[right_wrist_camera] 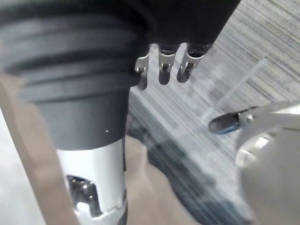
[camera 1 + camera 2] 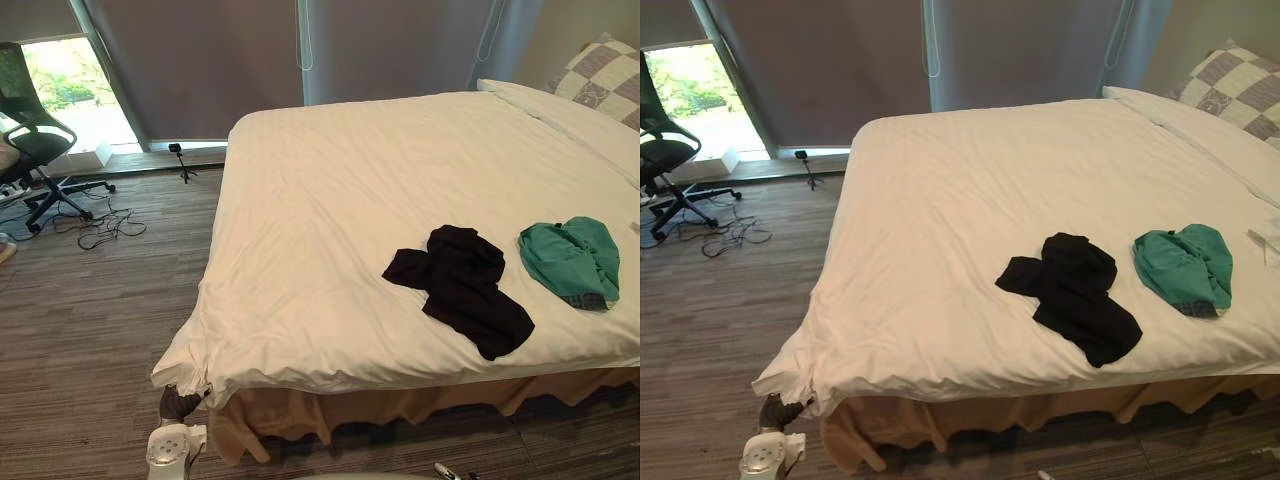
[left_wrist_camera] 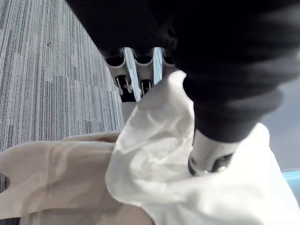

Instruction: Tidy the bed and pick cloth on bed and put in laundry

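A crumpled black cloth [image 2: 465, 285] lies on the white duvet [image 2: 350, 200] near the bed's front edge. To its right sits a bunched green cloth [image 2: 570, 258]. My left hand [image 2: 170, 440] is low at the bed's front left corner, fingers [image 3: 140, 79] and thumb curled on the duvet's corner [image 3: 154, 154]. My right hand [image 1: 161, 65] hangs over the carpet beside the tan bed skirt, fingers relaxed and holding nothing.
A tan bed skirt [image 2: 400, 405] hangs below the duvet. A checkered pillow [image 2: 605, 75] rests at the head, far right. An office chair [image 2: 35, 140], floor cables [image 2: 100, 225] and a small tripod [image 2: 183, 160] stand by the window at left.
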